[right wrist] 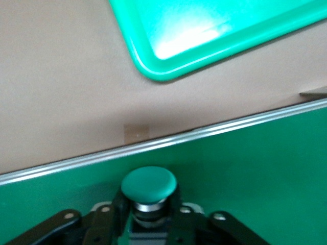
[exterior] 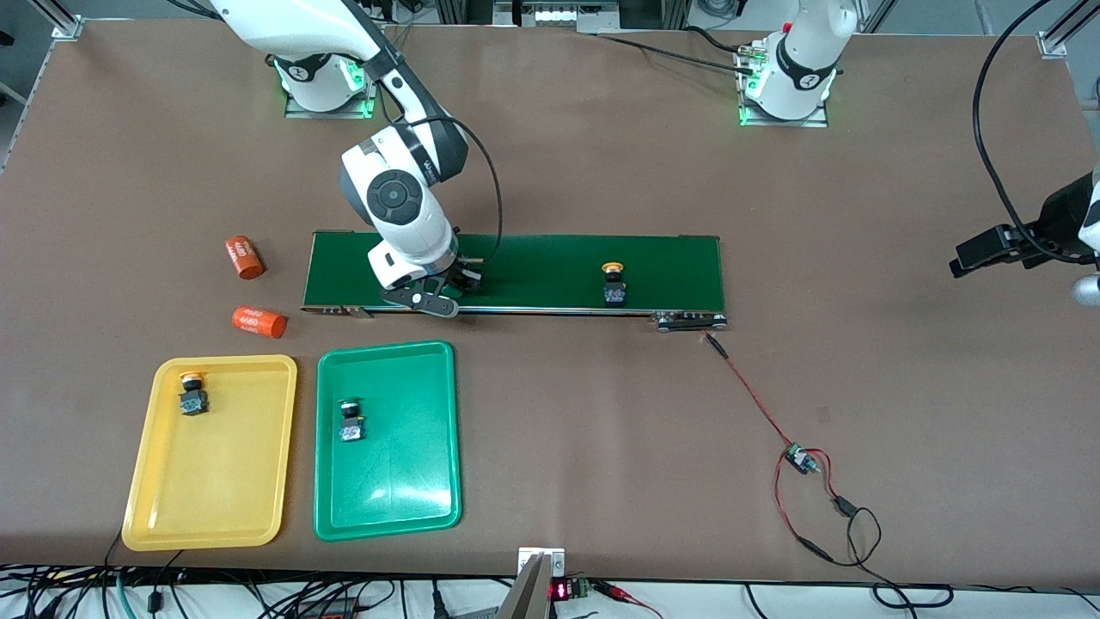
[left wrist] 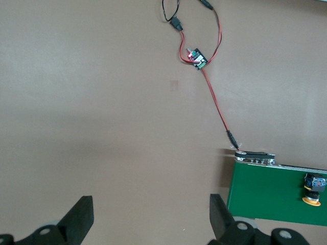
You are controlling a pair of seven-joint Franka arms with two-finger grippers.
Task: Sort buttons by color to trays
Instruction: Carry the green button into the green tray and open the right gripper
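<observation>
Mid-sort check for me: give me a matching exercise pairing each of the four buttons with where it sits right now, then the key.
Things:
1. green button with the dark cap side up
2. green button seen close in the right wrist view
3. yellow button farther from the right arm's end
4. yellow button nearer the left arm's end

Places:
A. free on the conveyor belt, untouched
B. in the yellow tray
C. on the belt, between the fingers of the closing right gripper
D. in the green tray

Pairs: 1-D, 2-C, 3-B, 4-A
</observation>
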